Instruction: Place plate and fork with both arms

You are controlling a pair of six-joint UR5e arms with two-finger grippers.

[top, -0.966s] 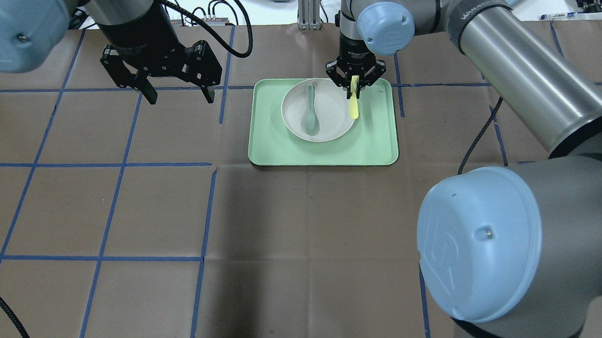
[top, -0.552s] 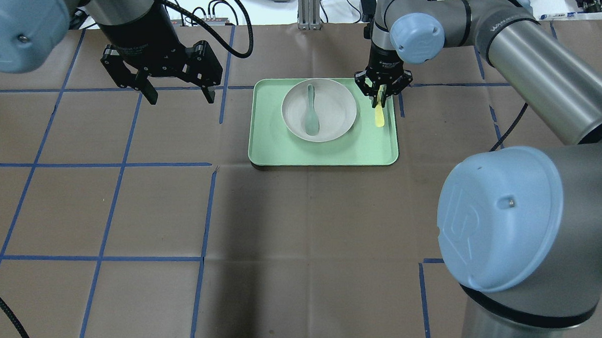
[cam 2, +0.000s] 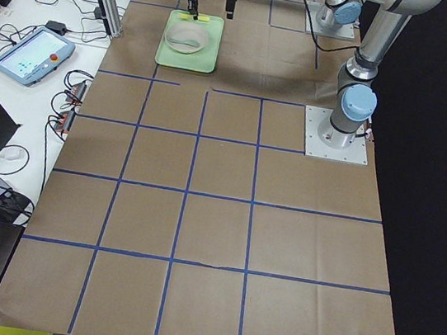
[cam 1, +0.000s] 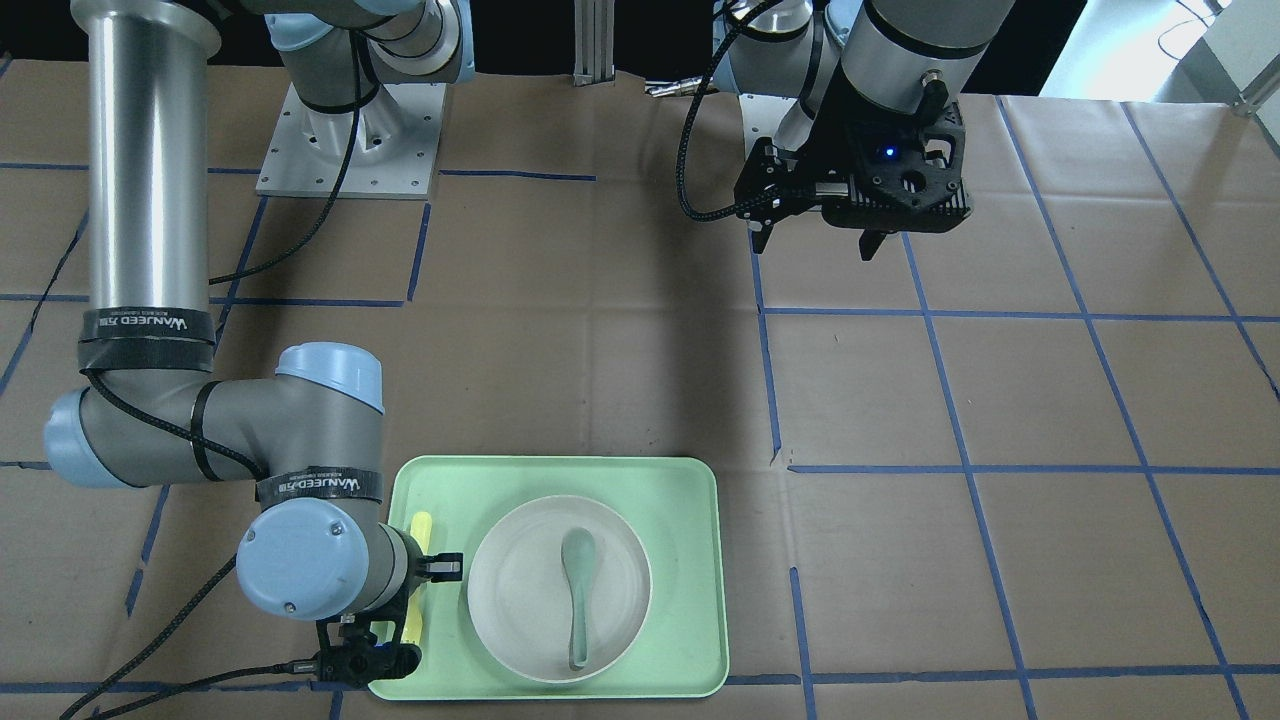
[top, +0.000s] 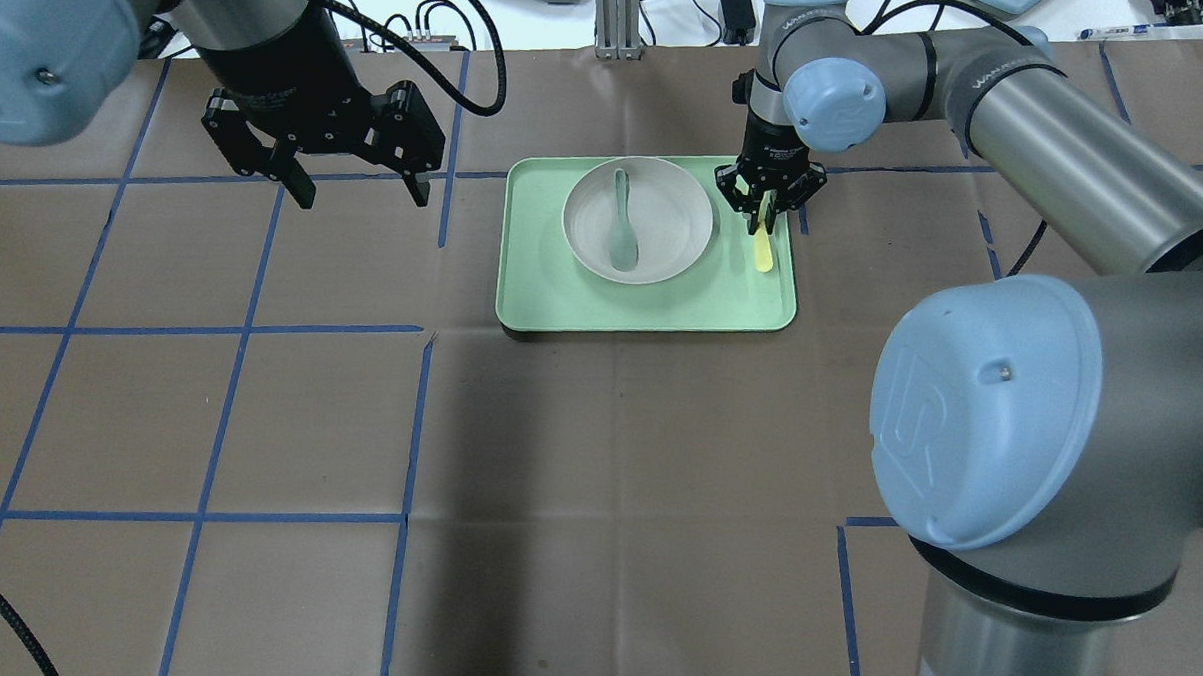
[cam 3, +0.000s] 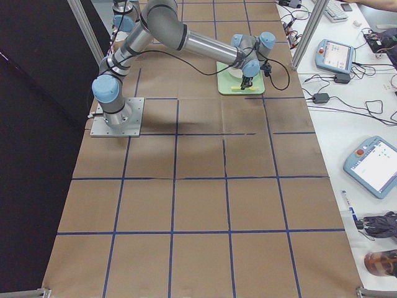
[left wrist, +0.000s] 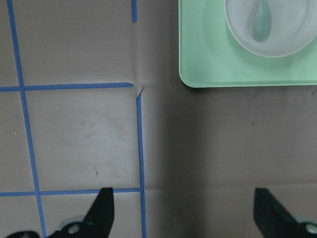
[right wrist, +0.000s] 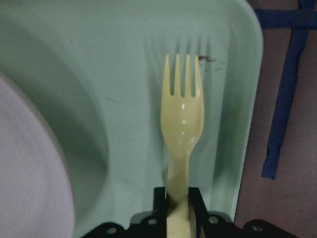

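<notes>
The right gripper point(top: 764, 222) pinches the fork point(top: 763, 252) by its handle, low over the green tray point(top: 563, 297), just beside the plate point(top: 671, 205). The left gripper point(top: 363, 195) hangs wide open, well apart.

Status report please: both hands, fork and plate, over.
Right hand shut on fork, over tray strip beside plate. Left hand open, off the tray. Spoon lies in plate.

White lettering, read as "WANJEED", stands on the black band point(cam 1: 135, 325) round my grey metal right arm point(cam 1: 140, 180), and again on a second black band point(cam 1: 320, 485) nearer the wrist. Its large light-blue joint cap point(top: 979, 411) bears an embossed emblem resembling "UR". Nothing else legible.
</notes>
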